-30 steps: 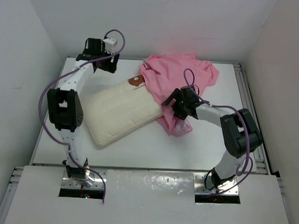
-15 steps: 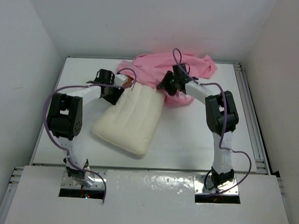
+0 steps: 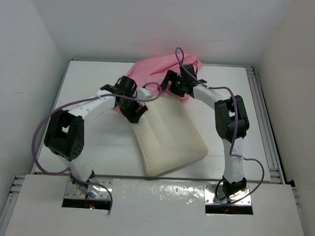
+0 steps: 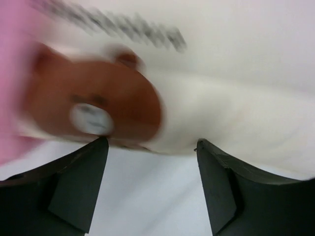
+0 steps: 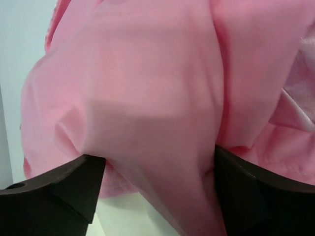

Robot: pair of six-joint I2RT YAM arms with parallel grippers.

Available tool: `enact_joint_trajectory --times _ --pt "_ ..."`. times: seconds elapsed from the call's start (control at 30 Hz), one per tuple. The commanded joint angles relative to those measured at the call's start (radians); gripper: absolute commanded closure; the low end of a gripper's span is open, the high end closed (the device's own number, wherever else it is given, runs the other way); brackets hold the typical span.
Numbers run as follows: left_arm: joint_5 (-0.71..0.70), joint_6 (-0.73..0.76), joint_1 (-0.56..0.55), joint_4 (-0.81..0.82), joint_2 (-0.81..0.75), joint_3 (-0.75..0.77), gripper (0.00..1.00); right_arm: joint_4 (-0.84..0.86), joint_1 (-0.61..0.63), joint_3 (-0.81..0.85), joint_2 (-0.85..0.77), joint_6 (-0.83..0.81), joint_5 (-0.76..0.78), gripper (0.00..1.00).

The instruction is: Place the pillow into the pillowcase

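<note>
Near the arm bases, bare white table [image 3: 93,146]

Just beyond, at the middle of the table, the pillow [image 3: 169,137]: flat, cream-white, set aslant, near end toward the right arm's base, far end up against the pink cloth

At the pillow's far-left corner, the left gripper [image 3: 138,111], arm bent in from the left. From the left wrist, blurred: left gripper [image 4: 151,142] spread wide, both dark fingers [image 4: 78,187] well apart, bare table between them, the pillow's edge [image 4: 236,98] just past the tips and not pinched. On that end, a round brown-red mark [image 4: 98,98] and a smeared black-and-white tag [image 4: 123,24]; pink cloth at the left margin

Farther back, at the pillow's far-right corner, the right gripper [image 3: 172,84], reaching in from the right. From the right wrist: right gripper [image 5: 157,155] also spread, a fold of the pillowcase [image 5: 147,73] hanging down between the fingers [image 5: 54,187]; hard to tell whether touching them

Farthest, along the table's back edge, the pillowcase [image 3: 144,70], bunched in a pink heap, the pillow outside it
</note>
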Motion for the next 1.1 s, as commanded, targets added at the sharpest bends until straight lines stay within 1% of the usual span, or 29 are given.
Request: enact_joint_trajectory --times 0.0,0.07,0.13,0.17,0.2,0.27,0.3,0.33,0.37,0.47,0.53,0.57,0.6,0.63,0.67,0.7,0.73,0.77,0.8,0.83,0.9,0.93,0.97,1.0,1.07 --pt "0.046 0.05 0.033 -0.046 -0.095 0.21 0.29 -0.065 0.019 -0.02 -0.094 -0.066 -0.113 0.15" --pt "0.014 0.061 0.03 -0.069 -0.104 0.239 0.26 -0.096 0.008 -0.019 -0.136 -0.127 -0.076 0.01" --pt "-0.041 0.069 0.037 -0.041 -0.117 0.218 0.25 -0.116 -0.001 -0.026 -0.196 -0.165 -0.032 0.01" --pt "-0.116 0.072 0.043 0.012 -0.117 0.201 0.25 -0.131 -0.005 -0.033 -0.218 -0.197 -0.013 0.01" --pt "-0.154 0.084 0.06 0.041 -0.106 0.162 0.25 -0.138 -0.015 -0.051 -0.238 -0.213 0.032 0.01" --pt "-0.232 0.101 0.083 0.098 -0.085 0.14 0.25 -0.15 -0.027 -0.076 -0.308 -0.253 0.077 0.01" --pt "-0.233 0.112 0.108 0.115 -0.06 0.134 0.25 -0.154 -0.039 -0.108 -0.33 -0.265 0.102 0.01" --pt "-0.266 0.113 0.12 0.15 -0.046 0.125 0.25 -0.154 -0.048 -0.126 -0.353 -0.276 0.109 0.01" --pt "-0.267 0.115 0.132 0.166 -0.034 0.123 0.25 -0.154 -0.064 -0.166 -0.397 -0.29 0.116 0.01" --pt "-0.268 0.133 0.164 0.201 0.03 0.129 0.25 -0.179 -0.082 -0.217 -0.463 -0.313 0.128 0.01" --pt "-0.283 0.138 0.169 0.238 0.049 0.123 0.25 -0.223 -0.07 -0.231 -0.5 -0.359 0.155 0.01" --pt "-0.291 0.141 0.175 0.252 0.064 0.117 0.26 -0.234 -0.027 -0.264 -0.544 -0.379 0.175 0.02" --pt "-0.293 0.138 0.181 0.279 0.072 0.111 0.29 -0.225 -0.001 -0.29 -0.569 -0.397 0.226 0.02" --pt "-0.29 0.132 0.186 0.282 0.08 0.112 0.32 -0.21 0.063 -0.356 -0.596 -0.437 0.244 0.02" --pt "-0.279 0.126 0.192 0.279 0.093 0.114 0.39 -0.196 0.095 -0.388 -0.647 -0.455 0.26 0.01" --pt "-0.252 0.121 0.194 0.275 0.095 0.114 0.43 -0.153 0.126 -0.422 -0.669 -0.468 0.286 0.01" --pt "-0.244 0.121 0.195 0.267 0.098 0.109 0.47 -0.129 0.181 -0.485 -0.689 -0.468 0.286 0.01" --pt "-0.213 0.124 0.198 0.264 0.097 0.105 0.53 -0.107 0.206 -0.503 -0.718 -0.468 0.287 0.01" --pt "-0.178 0.13 0.2 0.252 0.094 0.1 0.57 -0.077 0.232 -0.52 -0.727 -0.462 0.291 0.01" --pt "-0.161 0.138 0.204 0.25 0.087 0.089 0.6 -0.06 0.284 -0.543 -0.73 -0.46 0.292 0.01" --pt "-0.132 0.144 0.21 0.243 0.081 0.079 0.75 -0.029 0.342 -0.548 -0.717 -0.477 0.312 0.01" --pt "-0.129 0.141 0.217 0.238 0.078 0.075 0.91 -0.017 0.403 -0.548 -0.704 -0.486 0.338 0.01" --pt "-0.129 0.136 0.221 0.238 0.077 0.071 0.98 -0.006 0.436 -0.544 -0.69 -0.495 0.356 0.01" --pt "-0.122 0.126 0.232 0.227 0.072 0.074 1.0 0.013 0.491 -0.528 -0.657 -0.504 0.376 0.01" --pt "-0.089 0.115 0.244 0.197 0.063 0.083 1.0 0.022 0.537 -0.505 -0.615 -0.5 0.45 0.01"
